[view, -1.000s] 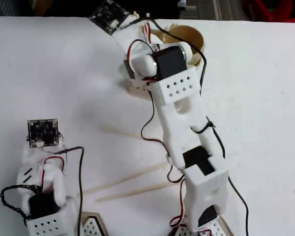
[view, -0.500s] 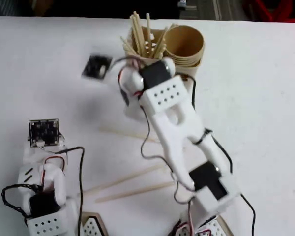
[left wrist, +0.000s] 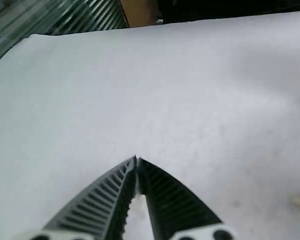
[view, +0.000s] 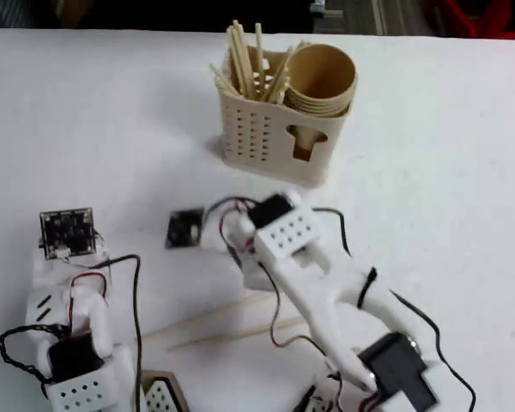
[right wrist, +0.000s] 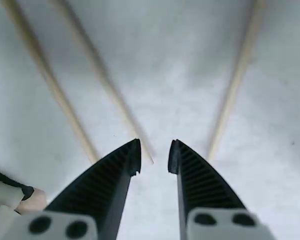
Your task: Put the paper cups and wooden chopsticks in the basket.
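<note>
Near the lower left corner of the high view, the left arm (view: 73, 343) stands on the white surface (view: 94, 112). Its wrist view shows the left tool (left wrist: 137, 163) closed: the ribbed fingers (left wrist: 105, 195) meet at their tips with nothing between them, and they point out over the surface. Just to the right of that arm, two loose chopsticks (view: 210, 316) lie flat on the surface, near each other and roughly side by side. Their right ends run under the right arm (view: 326, 283), which stretches from the lower right edge toward the middle of the surface. In the right wrist view, the right tool (right wrist: 154, 157) is parted a little and grips nothing. It points down at three loose chopsticks lying flat: two slant close together on one side, and a third lies apart on the other. The near end of the middle one shows in the gap between the tips; whether the tool touches it cannot be told. Farther back and right of centre stands the perforated cream basket (view: 262, 142), upright and well apart from both tools. Its left compartment holds a bundle of chopsticks (view: 247, 60) standing on end and fanning out above the rim, and its right compartment holds a nested stack of paper cups (view: 322, 81), mouths upward.
</note>
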You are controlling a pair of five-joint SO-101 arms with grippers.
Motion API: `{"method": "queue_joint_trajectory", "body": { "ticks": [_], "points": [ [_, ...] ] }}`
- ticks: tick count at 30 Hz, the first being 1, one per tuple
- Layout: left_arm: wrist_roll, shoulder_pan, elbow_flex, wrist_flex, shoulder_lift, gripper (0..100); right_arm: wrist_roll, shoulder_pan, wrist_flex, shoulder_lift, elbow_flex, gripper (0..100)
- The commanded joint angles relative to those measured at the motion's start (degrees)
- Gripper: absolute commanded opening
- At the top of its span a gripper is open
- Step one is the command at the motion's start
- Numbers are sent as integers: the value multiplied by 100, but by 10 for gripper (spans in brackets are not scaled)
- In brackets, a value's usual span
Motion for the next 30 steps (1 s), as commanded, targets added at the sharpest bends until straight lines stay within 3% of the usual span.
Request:
{"method": "queue_joint_trajectory", "body": {
  "ticks": [1,12,16,19,30],
  "points": [
    [-26,-110,-35,-202,-57,24,62,-48,-980,-462,1011,101],
    [-35,-110,-35,-193,-57,24,53,-224,-2519,409,1565,99],
    [-44,-110,-26,-193,-57,24,88,-198,-2132,884,1046,88],
    [-44,-110,-26,-193,-57,24,88,-189,-1912,1253,738,9],
    [-44,-110,-26,-193,-57,24,44,163,-1305,787,396,26]
  ]
}}
